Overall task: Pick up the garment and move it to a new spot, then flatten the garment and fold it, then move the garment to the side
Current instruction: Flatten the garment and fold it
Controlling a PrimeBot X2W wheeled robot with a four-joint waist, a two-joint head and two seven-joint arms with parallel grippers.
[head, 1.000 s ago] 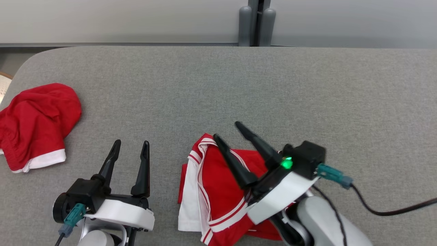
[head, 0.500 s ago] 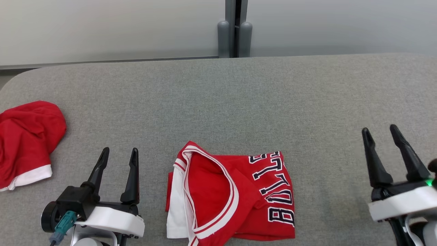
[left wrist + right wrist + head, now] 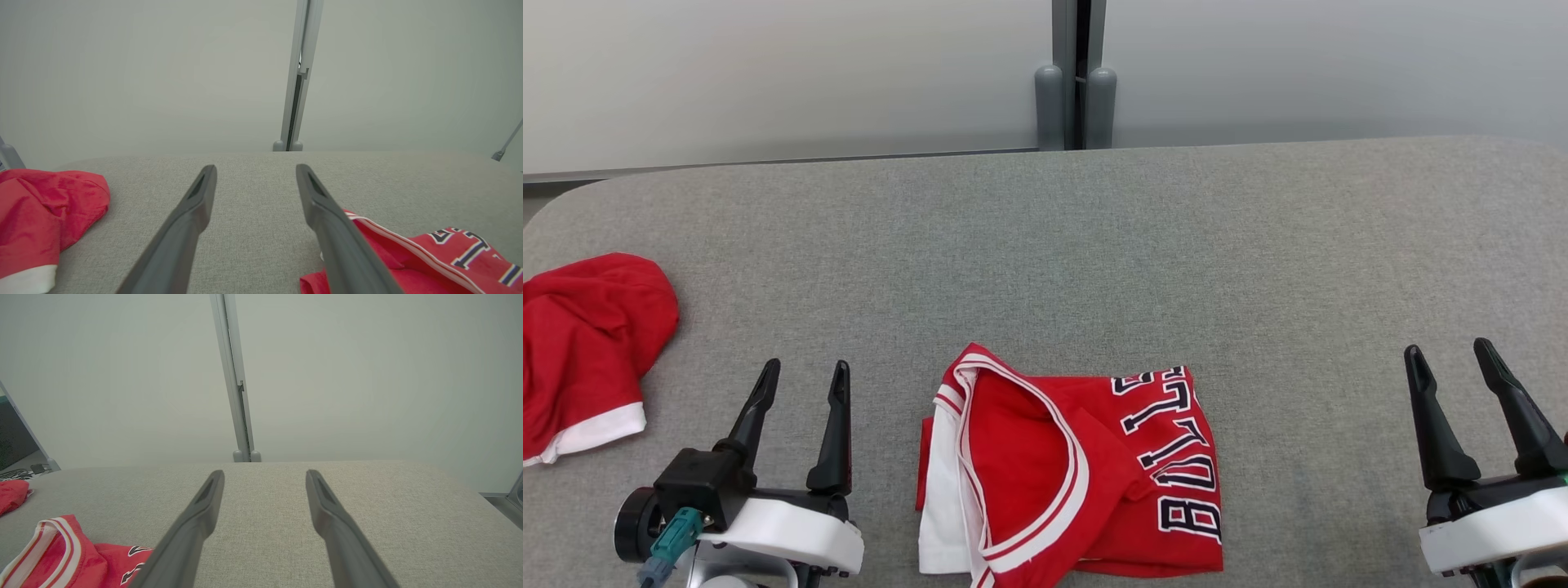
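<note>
While left pincer [image 3: 805,367] and right pincer [image 3: 1447,349] gape empty, jersey [image 3: 1086,482] lies between, untouched.

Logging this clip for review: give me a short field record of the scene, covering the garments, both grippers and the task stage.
table: grey, fabric-covered
jersey: red, white trim, folded, front centre
red cloth: crumpled, far left
left gripper: open, empty, left of jersey, apart
right gripper: open, empty, far right of jersey
stage: folded, apparently not yet moved aside
</note>
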